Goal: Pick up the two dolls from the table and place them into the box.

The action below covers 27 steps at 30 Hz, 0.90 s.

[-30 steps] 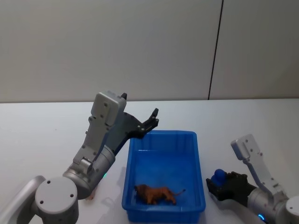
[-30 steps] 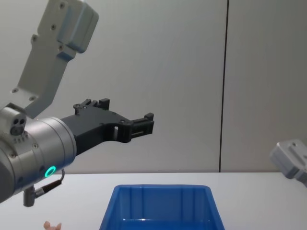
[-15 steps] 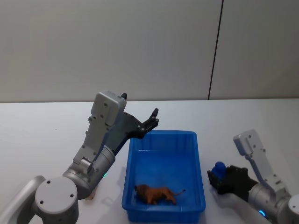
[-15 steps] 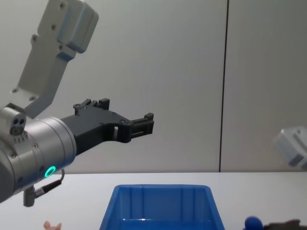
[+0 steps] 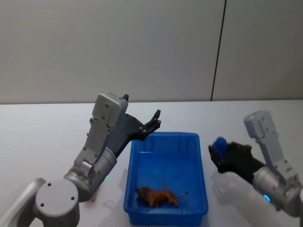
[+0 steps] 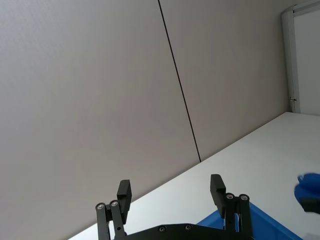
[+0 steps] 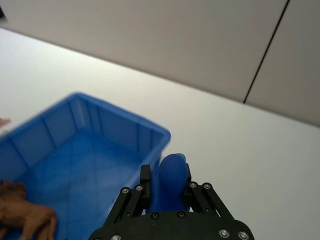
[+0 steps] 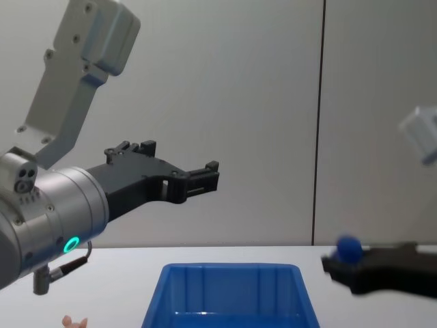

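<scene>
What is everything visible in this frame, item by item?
table: one, white, carries everything.
blue bin: one, bright blue, centre of the table.
reddish-brown doll: one, fuzzy, lying inside the bin at its near end.
peach-pink doll: one, pale, on the table left of the bin.
blue rounded object: one, blue, held in the right gripper.
wall: grey, one dark vertical seam.
left gripper: black, open, raised over the bin's far left corner.
right gripper: black, shut on the blue rounded object, above the table right of the bin.
</scene>
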Tool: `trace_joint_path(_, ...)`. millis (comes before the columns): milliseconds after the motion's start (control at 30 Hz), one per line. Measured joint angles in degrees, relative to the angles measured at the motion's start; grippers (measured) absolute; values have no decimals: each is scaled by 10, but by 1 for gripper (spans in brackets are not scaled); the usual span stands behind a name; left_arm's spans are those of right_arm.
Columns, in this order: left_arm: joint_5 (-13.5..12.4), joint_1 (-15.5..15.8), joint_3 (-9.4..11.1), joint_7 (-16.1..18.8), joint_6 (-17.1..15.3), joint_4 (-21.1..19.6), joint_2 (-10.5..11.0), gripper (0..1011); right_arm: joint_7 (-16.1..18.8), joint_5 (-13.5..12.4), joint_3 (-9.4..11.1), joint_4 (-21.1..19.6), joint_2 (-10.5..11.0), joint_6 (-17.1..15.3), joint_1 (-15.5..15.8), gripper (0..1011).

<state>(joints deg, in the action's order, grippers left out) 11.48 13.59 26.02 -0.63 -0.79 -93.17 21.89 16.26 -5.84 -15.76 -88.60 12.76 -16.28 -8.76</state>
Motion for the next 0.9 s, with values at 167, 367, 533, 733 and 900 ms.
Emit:
trace_joint_path(167, 0, 0, 0, 0, 0, 0, 0, 1001, 18, -6, 0, -11, -3, 3, -10, 299)
trace_joint_path(367, 0, 0, 0, 0, 0, 0, 0, 1001, 49, -12, -2, -13, -10, -13, -28, 264)
trace_joint_path(533, 0, 0, 0, 0, 0, 0, 0, 1001, 69, -13, -6, -8, -15, -33, -40, 240)
trace_joint_path(733, 0, 0, 0, 0, 0, 0, 0, 1001, 94, -4, -13, 8, -22, -67, -55, 209)
trace_joint_path(900, 0, 0, 0, 0, 0, 0, 0, 1001, 114, 12, -22, 29, -29, -101, -67, 180)
